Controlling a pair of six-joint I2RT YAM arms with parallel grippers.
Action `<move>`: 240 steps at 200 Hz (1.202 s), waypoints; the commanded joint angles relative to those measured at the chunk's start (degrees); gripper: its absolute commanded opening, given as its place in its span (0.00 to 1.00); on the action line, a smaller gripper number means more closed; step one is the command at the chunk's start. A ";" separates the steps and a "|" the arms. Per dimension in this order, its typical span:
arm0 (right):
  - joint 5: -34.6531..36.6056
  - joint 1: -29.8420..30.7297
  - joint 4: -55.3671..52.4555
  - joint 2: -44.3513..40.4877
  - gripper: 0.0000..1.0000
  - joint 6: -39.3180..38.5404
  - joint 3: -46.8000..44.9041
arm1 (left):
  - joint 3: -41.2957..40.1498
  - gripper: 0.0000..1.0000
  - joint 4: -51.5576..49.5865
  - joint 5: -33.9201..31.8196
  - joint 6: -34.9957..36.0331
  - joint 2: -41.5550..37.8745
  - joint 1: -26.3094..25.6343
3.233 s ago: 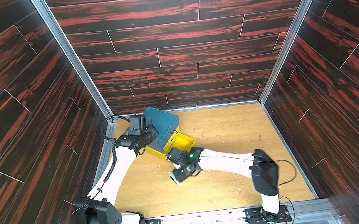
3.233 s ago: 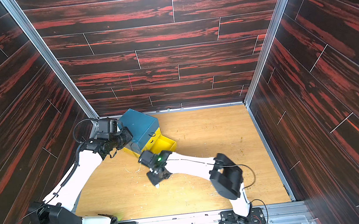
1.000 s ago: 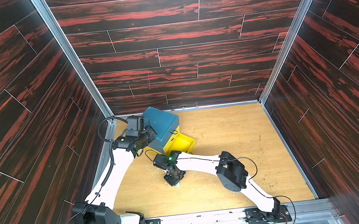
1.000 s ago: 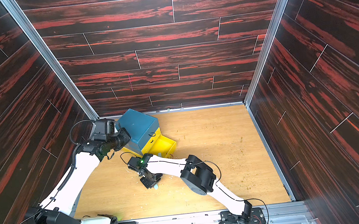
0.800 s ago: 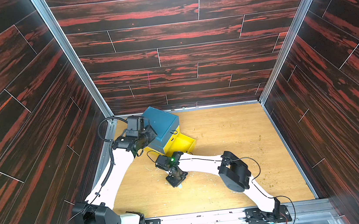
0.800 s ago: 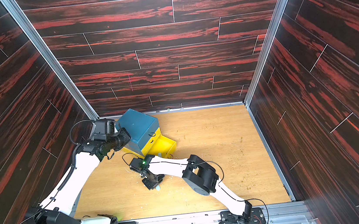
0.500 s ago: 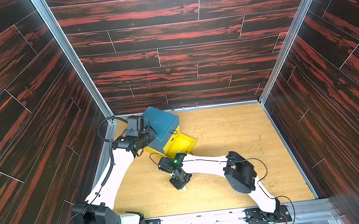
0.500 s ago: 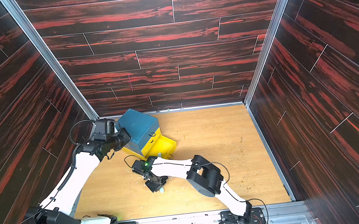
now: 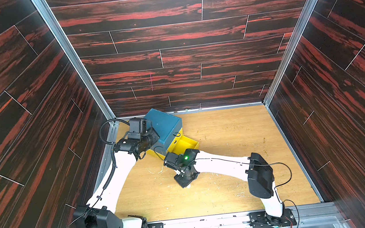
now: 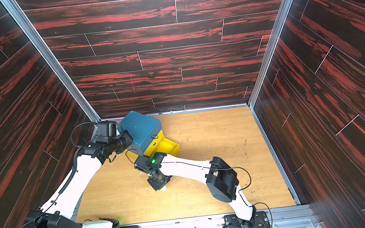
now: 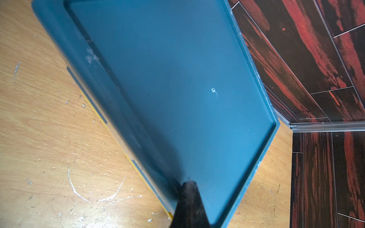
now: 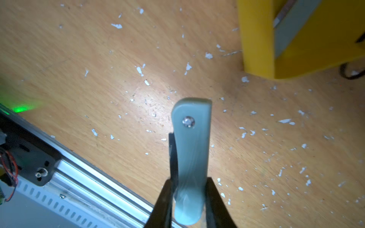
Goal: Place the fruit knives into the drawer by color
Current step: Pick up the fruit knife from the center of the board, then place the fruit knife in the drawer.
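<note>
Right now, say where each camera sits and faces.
Top views: high over the front rail, looking down on table, drawer chest, left arm, right arm.
Left wrist: over the drawer chest's teal top; shut left tool shows.
Right wrist: down past right tool, shut on grey-green fruit knife, toward the open yellow drawer.
Shared: all show the drawer chest.

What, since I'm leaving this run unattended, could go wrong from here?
The right tool pinches the grey-green fruit knife near one end; the long free part may pivot or slip out.
The open yellow drawer is a narrow target; the knife could catch its wall.
The shut left tool is over the chest's teal top, gripping nothing; a bump might shift the chest.
</note>
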 commanded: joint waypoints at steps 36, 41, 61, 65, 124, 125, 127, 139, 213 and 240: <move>0.18 -6.72 -2.31 -4.43 0.13 1.53 1.62 | -0.73 0.00 -0.98 0.24 0.27 -0.99 0.32; -0.03 -7.44 -2.31 -4.43 0.13 1.66 1.84 | -0.76 0.00 -0.90 0.27 0.20 -0.93 0.32; -0.16 -9.89 -2.07 -4.33 0.13 2.01 3.13 | -0.95 0.00 -0.78 0.37 0.10 -0.99 0.31; -0.28 -10.37 -2.16 -4.16 0.13 2.18 3.53 | -0.96 0.00 -0.64 0.38 0.10 -0.97 0.32; -2.34 -16.28 -1.10 0.66 0.13 4.32 11.49 | -1.26 0.00 -0.62 0.72 0.01 -0.85 0.32; -2.34 -16.36 -1.13 0.81 0.13 4.27 11.56 | -1.29 0.00 -0.62 0.73 0.01 -0.84 0.32; -2.30 -16.43 -0.98 1.14 0.13 4.24 11.89 | -1.24 0.00 -0.62 0.73 -0.03 -0.83 0.32; -2.20 -16.94 -0.87 2.71 0.13 4.21 13.53 | -1.18 0.00 -0.62 0.82 -0.03 -0.95 0.31; -2.78 -18.16 -5.06 12.21 0.13 5.36 27.58 | -1.58 0.00 -0.65 1.12 0.02 -1.04 0.27; -3.04 -18.34 -5.56 13.25 0.14 6.82 28.80 | -1.64 0.00 -0.62 1.15 -0.09 -1.02 0.32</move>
